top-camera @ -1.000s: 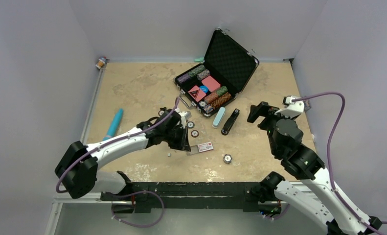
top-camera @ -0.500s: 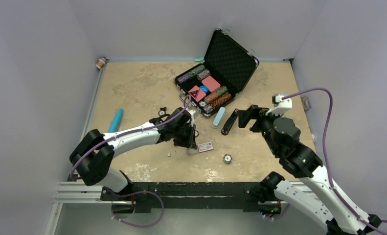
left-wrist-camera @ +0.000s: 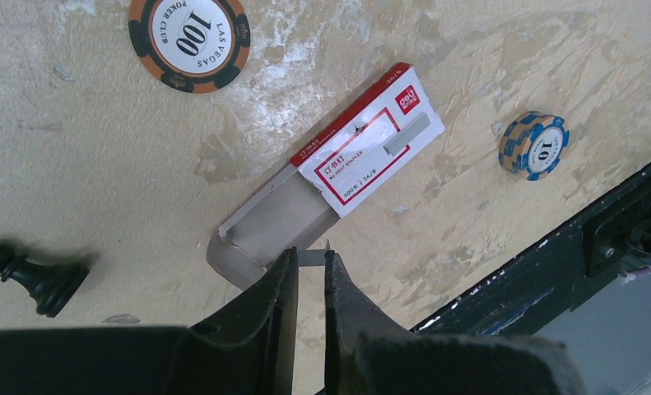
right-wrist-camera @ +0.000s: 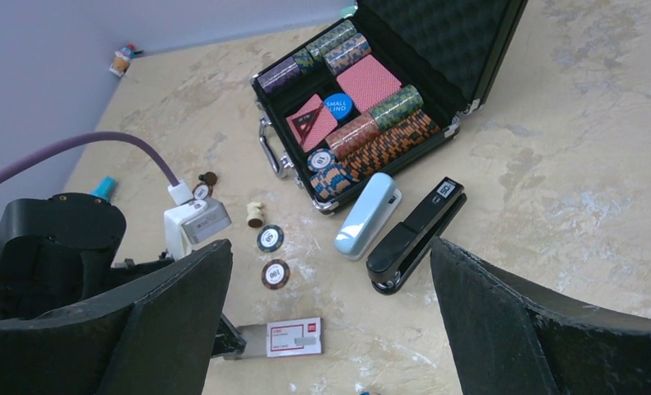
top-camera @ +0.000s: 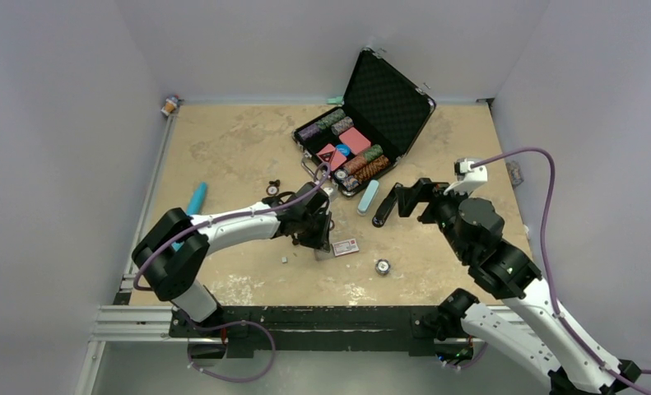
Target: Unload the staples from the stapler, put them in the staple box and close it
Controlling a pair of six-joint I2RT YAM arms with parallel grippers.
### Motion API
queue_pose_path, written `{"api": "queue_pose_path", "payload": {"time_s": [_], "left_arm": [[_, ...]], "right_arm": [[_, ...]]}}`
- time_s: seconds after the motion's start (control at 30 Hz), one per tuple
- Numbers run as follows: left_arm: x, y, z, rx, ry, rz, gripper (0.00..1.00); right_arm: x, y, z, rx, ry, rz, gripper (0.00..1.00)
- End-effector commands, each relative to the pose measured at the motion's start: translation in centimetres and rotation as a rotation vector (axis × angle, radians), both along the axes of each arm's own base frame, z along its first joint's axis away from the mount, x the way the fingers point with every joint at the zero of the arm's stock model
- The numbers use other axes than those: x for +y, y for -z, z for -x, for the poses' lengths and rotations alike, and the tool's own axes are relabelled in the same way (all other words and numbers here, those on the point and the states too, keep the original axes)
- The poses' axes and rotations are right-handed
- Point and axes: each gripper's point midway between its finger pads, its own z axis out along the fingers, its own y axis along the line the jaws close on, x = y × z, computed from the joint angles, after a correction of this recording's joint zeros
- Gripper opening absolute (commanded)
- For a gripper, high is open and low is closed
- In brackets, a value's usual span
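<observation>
One stapler (right-wrist-camera: 415,234) ahead of my right pincer (right-wrist-camera: 330,247), jaws wide. My left pincer (left-wrist-camera: 309,257) pinches one staples strip (left-wrist-camera: 312,258), ends hidden.

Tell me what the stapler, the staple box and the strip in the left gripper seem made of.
The stapler: likely black plastic, smooth with a soft sheen. The staple box: printed cardboard, matte, with a folded grey tray. The staples: bare metal, thin and silvery, though tiny.

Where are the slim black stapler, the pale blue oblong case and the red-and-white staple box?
Slim black stapler (right-wrist-camera: 416,234): right wrist view, middle of its top arm.
Pale blue oblong case (right-wrist-camera: 367,216): right wrist view, centre of its top.
Red-and-white staple box (left-wrist-camera: 369,150): left wrist view, its printed label.
</observation>
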Motion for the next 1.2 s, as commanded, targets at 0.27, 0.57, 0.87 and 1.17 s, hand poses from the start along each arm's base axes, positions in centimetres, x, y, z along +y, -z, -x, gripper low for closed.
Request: {"api": "queue_pose_path", "payload": {"time_s": [0.27, 0.57, 0.87, 1.17], "left_arm": [[-1.4, -0.4, -1.6, -0.041, 0.018, 0.002, 0.03], [-1.4, 0.1, -1.5, -0.033, 0.017, 0.002, 0.14], [-1.5, -0.6, -1.4, -0.048, 0.013, 0.031, 0.52], [-1.6, -5.8, -0.9, -0.086, -0.002, 0.123, 0.53]], "right_arm": [[0.2, -1.3, 0.0, -0.043, -0.014, -0.035, 0.94], [0.4, -1.4, 0.0, -0.047, -0.024, -0.034, 0.94], [0.5, -1.3, 0.0, -0.045, -0.031, -0.034, 0.94], [0.7, -1.0, 0.0, -0.038, -0.035, -0.028, 0.94]]}}
